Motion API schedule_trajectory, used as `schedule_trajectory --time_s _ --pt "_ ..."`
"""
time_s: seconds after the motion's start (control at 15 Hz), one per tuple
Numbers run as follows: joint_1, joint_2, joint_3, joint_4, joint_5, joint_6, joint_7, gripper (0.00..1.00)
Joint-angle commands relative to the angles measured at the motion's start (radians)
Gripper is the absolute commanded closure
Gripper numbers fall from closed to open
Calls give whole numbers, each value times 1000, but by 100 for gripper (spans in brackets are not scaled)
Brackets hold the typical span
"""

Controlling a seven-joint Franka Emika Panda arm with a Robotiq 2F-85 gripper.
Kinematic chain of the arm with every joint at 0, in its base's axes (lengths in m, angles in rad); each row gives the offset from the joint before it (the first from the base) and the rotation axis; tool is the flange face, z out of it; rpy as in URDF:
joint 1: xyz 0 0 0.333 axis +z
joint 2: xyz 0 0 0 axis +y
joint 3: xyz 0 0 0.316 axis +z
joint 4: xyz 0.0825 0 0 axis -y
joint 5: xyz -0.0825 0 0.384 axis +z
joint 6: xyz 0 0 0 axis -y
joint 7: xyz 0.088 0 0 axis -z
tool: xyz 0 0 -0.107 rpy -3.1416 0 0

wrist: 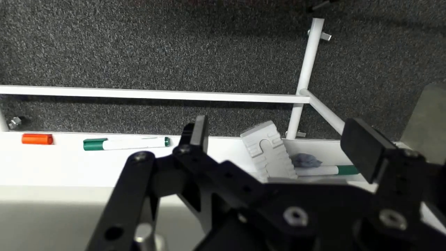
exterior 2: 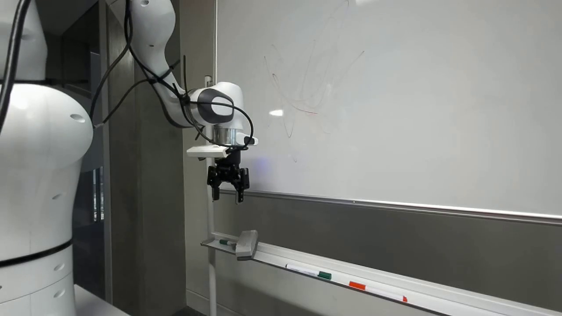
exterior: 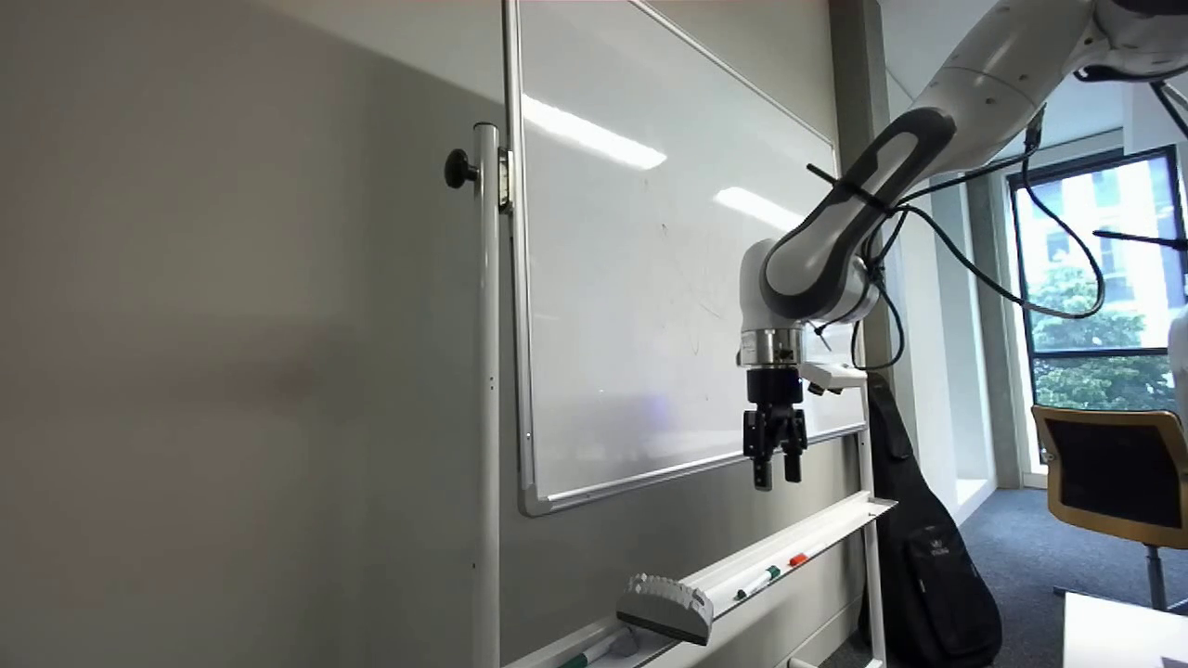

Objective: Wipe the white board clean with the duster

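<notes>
Above the tray point(wrist: 69, 164), the gripper point(exterior 2: 227, 199) stands spread and empty. The duster point(exterior 2: 246, 245) lies askew on the tray, jutting past its front edge — an off-angle pinch or stray nudge could knock it clean off, leaving nothing to wipe the white board point(exterior 2: 417, 109) above the tray.

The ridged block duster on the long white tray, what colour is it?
The duster is pale grey, darker along the bottom, clearest in an exterior view.

White tray point(wrist: 76, 167) | duster point(wrist: 270, 150), aslant | green-capped pen point(wrist: 134, 143) | red-capped pen point(exterior 2: 381, 292) | beside duster: second green-capped pen point(wrist: 322, 170), grey wad point(wrist: 307, 160)
</notes>
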Motion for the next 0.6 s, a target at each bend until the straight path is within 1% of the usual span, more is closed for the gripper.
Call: schedule_trajectory --time_s 0.0,0.4,0.47,0.53 --pt "4 0 -4 1 -1 -2 1 0" --pt "4 0 -4 1 -2 -2 1 0" --pt "-4 19 2 -3 -56 28 -9 0" --pt "-1 31 -1 -3 -65 44 -29 0"
